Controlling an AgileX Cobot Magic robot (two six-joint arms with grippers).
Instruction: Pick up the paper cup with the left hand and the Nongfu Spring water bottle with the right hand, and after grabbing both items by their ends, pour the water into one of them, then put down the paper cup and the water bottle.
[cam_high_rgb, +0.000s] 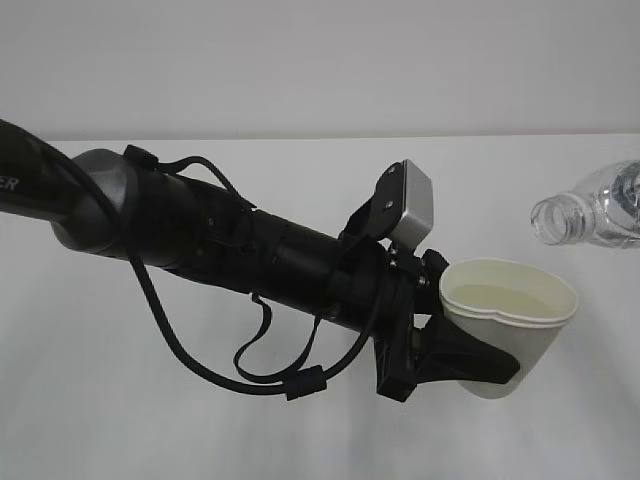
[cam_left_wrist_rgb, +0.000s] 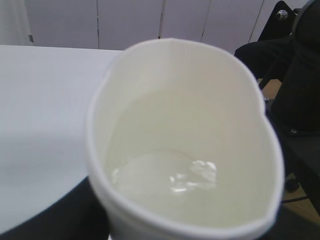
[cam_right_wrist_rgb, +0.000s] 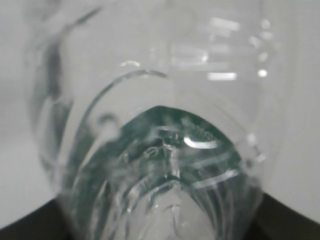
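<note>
The white paper cup (cam_high_rgb: 520, 335) hangs above the table right of centre. My left gripper (cam_high_rgb: 470, 362) is shut on its lower wall and squeezes the rim out of round. Water (cam_left_wrist_rgb: 165, 172) lies in the cup, and a dark finger (cam_left_wrist_rgb: 45, 220) shows under the cup at lower left. The clear Nongfu Spring water bottle (cam_high_rgb: 595, 212) lies almost level at the right edge, its capless mouth toward the cup and a little above it. No stream shows between them. Seen from its base, the bottle (cam_right_wrist_rgb: 160, 150) fills the right wrist view, held in my right gripper (cam_right_wrist_rgb: 160, 231) between dark fingers (cam_right_wrist_rgb: 30, 227).
The white table (cam_high_rgb: 150, 420) runs beneath both arms to a pale wall. The black left arm (cam_high_rgb: 200, 225) with its looping cable crosses from the left. Pale grey cabinets stand beyond the table's edge in the left wrist view.
</note>
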